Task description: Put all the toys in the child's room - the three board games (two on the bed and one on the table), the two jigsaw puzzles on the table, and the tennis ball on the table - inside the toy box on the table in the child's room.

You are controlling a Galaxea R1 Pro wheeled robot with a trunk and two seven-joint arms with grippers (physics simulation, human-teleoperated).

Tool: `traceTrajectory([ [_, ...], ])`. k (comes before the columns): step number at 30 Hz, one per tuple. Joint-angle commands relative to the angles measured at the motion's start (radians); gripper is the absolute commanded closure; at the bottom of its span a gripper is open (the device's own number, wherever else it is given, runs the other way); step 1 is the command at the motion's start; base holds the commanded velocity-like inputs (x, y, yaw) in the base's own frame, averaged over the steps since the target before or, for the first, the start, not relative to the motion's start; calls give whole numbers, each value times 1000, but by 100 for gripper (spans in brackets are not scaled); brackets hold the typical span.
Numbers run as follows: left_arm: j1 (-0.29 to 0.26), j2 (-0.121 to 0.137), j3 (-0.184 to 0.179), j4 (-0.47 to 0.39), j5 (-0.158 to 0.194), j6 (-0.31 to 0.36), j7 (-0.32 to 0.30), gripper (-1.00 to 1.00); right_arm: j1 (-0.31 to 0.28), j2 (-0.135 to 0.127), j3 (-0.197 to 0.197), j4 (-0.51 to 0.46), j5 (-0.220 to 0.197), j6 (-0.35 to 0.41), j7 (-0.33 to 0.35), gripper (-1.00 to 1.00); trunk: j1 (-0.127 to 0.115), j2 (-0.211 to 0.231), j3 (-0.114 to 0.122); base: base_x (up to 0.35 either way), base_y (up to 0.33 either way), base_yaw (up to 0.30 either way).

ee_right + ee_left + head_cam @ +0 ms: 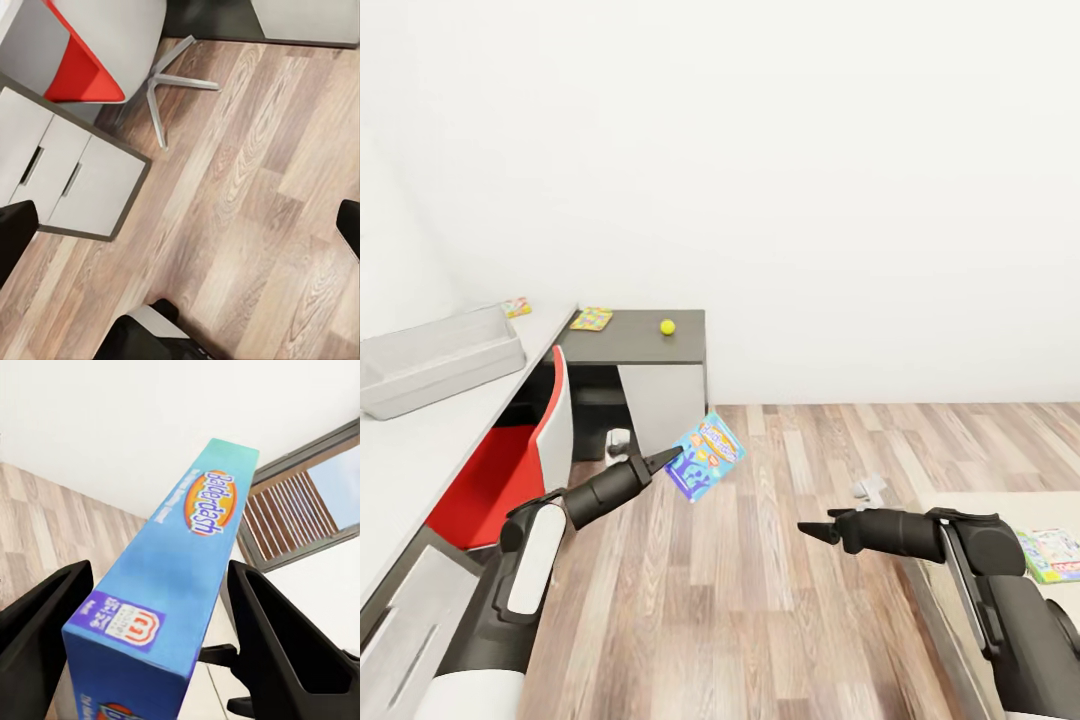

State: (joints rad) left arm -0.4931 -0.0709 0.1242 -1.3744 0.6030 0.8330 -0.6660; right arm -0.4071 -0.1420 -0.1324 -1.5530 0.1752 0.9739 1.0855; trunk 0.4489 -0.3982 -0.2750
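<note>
A red chair (495,470) with a pale grey shell stands on the wood plank floor (760,600), tucked in just to the left of the left claw; the right wrist view shows its metal star base (169,79) well ahead of the right claw. Pale drawer fronts (67,180) sit near that claw's left side, and a white wall (810,180) rises far beyond both.
</note>
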Motion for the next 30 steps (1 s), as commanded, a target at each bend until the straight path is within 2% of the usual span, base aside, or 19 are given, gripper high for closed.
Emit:
traceTrajectory([
  [1, -1, -1, 3, -1, 4, 7, -4, 100, -1, 0, -1, -1, 10, 5, 10, -100, 1, -2, -2, 337, 0, 0],
  [20, 3, -1, 4, -25, 6, 12, -4, 100, -2, -2, -1, -1, 12, 4, 10, -100, 1, -2, -11, 337, 0, 0],
  [26, -9, 4, 11, -34, 4, 52, -4, 100, -3, -1, -1, -1, 12, 7, 10, -100, 1, -2, -14, 336, 0, 0],
  [30, -28, 7, 41, -56, 8, 102, -4, 100, -3, 0, -1, -1, 12, 8, 10, -100, 1, -2, -16, 337, 0, 0],
])
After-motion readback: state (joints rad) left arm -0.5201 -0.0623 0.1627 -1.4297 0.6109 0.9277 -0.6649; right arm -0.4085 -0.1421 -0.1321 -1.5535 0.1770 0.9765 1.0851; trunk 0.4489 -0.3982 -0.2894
